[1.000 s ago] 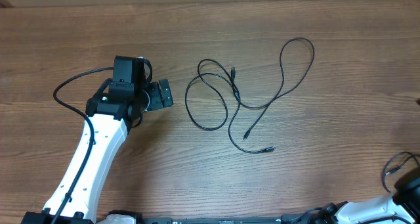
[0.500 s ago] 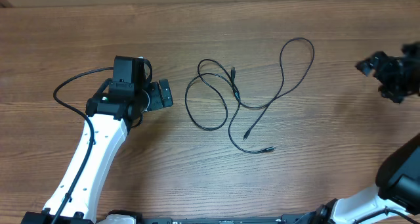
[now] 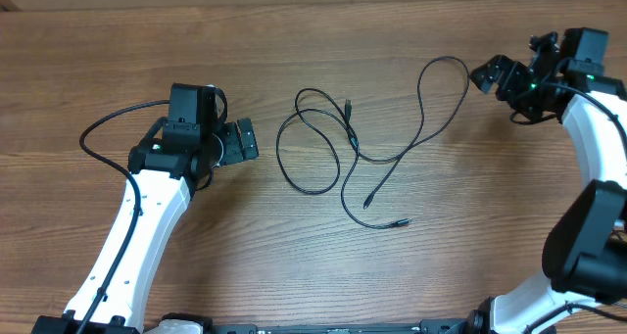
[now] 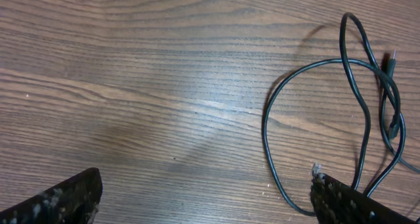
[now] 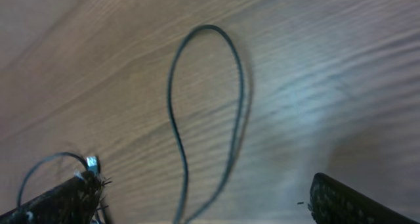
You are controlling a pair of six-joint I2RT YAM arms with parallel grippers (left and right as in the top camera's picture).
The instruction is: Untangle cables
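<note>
Overhead, you can see the cables [image 3: 354, 146] lying loose around the middle of the table [image 3: 118, 40], a little toward its far edge. A rounded loop lies on the left and a tall narrow loop on the right. The strands cross between the two loops, and two small plug ends [image 3: 367, 204] trail toward the near edge.

Your left gripper [image 3: 247, 140] sits just beside the rounded loop on its left side, jaws spread wide and holding nothing. The left wrist view shows that loop [image 4: 264, 122] ahead of the fingers, not between them. Your right gripper [image 3: 493, 82] is near the far right corner, close to the tall loop but apart from it. It too is wide open and empty, with the loop [image 5: 170, 96] in its wrist view.

You look to be at the approach step, with nothing grasped and the crossing not yet undone. Next you will probably need each gripper lowered over one thin strand on its own side. Close on that strand alone, then draw the two loops apart.
</note>
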